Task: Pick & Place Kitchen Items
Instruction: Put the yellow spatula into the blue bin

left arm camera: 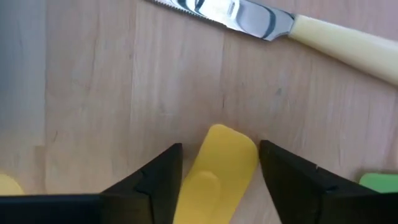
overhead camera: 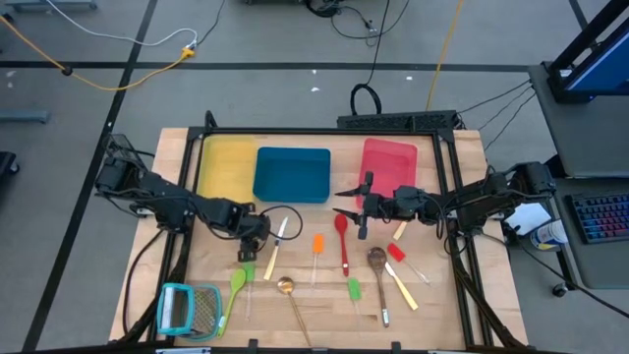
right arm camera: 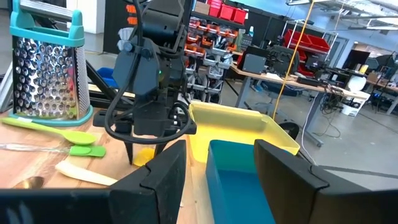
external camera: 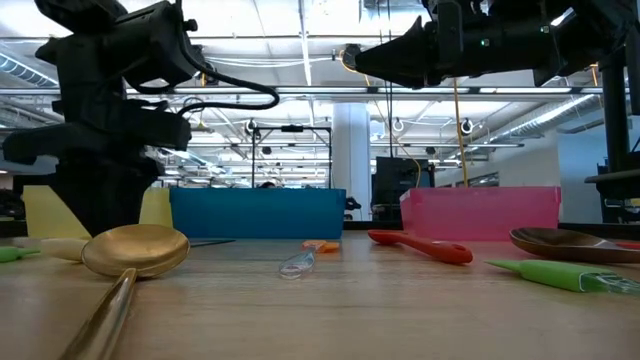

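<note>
Nearest the left wrist camera, the yellow tool lies flat on the wooden table, its rounded end between the 2 dark fingers of the left gripper, which stand apart on either side without visibly touching it. Just beyond lies the cream-handled knife, blade serrated. Judged step: pick phase on the yellow tool, jaws straddling but not yet gripping. Next move likely calls for squeezing the fingers onto the tool, then lifting and carrying to 1 of the trays; the yellow tray is closest. Risk, as judged: a thin flat piece may slip or pivot on closing. Right gripper hovers above the table between the blue tray and red tray, fingers apart, holding nothing. Red spoon, brass spoon and green spatula remain on the table.
</note>
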Controlling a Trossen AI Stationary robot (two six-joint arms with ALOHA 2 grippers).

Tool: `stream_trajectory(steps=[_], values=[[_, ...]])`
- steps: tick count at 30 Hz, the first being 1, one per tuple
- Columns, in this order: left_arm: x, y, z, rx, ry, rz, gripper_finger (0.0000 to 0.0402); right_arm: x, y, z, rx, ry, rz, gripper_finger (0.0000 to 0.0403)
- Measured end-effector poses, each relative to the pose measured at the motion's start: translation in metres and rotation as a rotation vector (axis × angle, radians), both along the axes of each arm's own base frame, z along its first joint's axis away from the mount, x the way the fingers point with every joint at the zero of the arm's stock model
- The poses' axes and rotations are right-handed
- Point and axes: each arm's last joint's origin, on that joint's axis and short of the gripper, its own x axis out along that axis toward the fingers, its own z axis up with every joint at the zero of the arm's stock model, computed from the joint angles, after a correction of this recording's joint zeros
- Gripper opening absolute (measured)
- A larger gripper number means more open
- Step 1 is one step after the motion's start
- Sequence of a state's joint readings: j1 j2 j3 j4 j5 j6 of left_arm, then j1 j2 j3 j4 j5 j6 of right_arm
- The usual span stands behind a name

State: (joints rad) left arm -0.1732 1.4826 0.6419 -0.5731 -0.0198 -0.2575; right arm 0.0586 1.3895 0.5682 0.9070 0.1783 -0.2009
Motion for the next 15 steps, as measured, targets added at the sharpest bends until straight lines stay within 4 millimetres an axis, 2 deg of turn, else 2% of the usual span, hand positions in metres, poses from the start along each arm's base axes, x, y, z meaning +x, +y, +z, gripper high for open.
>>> stream_trajectory(steps=[8,15], values=[[0.0006,0.0042,-0.001,-0.001,-0.002,-0.052,0.0101,0.0,0.0,-0.0001,0.057,-0.006,0.0,0.0183],[0.0063,0.0042,-0.0007,0.018,-0.067,-0.095,0.0032,0.0,0.0,-0.0001,0.111,-0.013,-0.001,0.0183]])
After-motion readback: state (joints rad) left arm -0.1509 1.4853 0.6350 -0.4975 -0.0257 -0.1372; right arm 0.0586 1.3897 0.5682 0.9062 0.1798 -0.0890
